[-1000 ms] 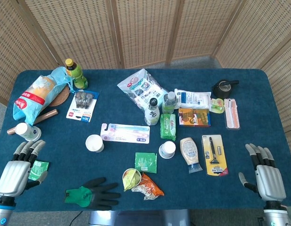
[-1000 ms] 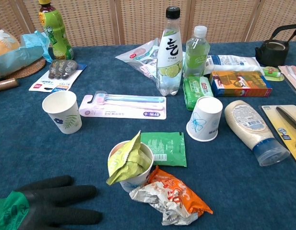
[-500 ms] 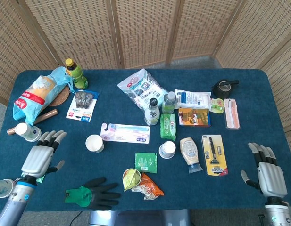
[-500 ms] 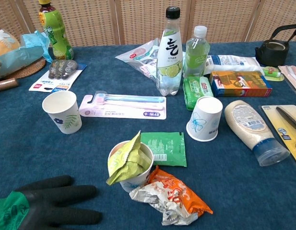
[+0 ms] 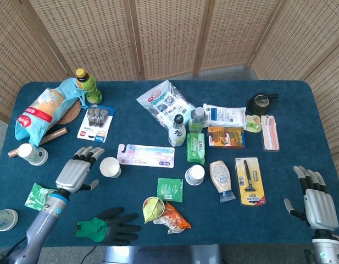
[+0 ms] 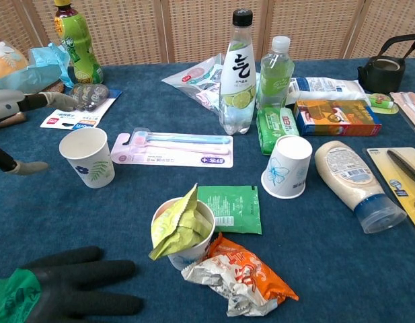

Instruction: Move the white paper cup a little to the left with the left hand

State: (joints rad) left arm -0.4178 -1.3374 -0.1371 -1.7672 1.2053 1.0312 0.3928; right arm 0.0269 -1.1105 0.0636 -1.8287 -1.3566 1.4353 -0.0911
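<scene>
A white paper cup (image 5: 110, 167) with a green leaf print (image 6: 88, 156) stands upright left of the toothbrush pack (image 5: 145, 154). My left hand (image 5: 76, 171) hovers just left of it, fingers spread and nothing held. In the chest view only its fingertips (image 6: 33, 101) and thumb (image 6: 22, 166) reach in from the left edge, a short gap from the cup. My right hand (image 5: 314, 197) sits open at the table's front right corner, far from the cup; the chest view does not show it.
A second white cup (image 5: 194, 175) with a blue print stands mid-table. A third cup (image 5: 32, 154) lies at the far left by a green sachet (image 5: 37, 196). A black-and-green glove (image 5: 106, 225) lies in front, and a wrapper-filled cup (image 6: 183, 232) beside it.
My left hand has swung forward and right from the table's front left corner to just beside the leaf-print cup, entering the chest view. The right hand has drifted slightly down.
</scene>
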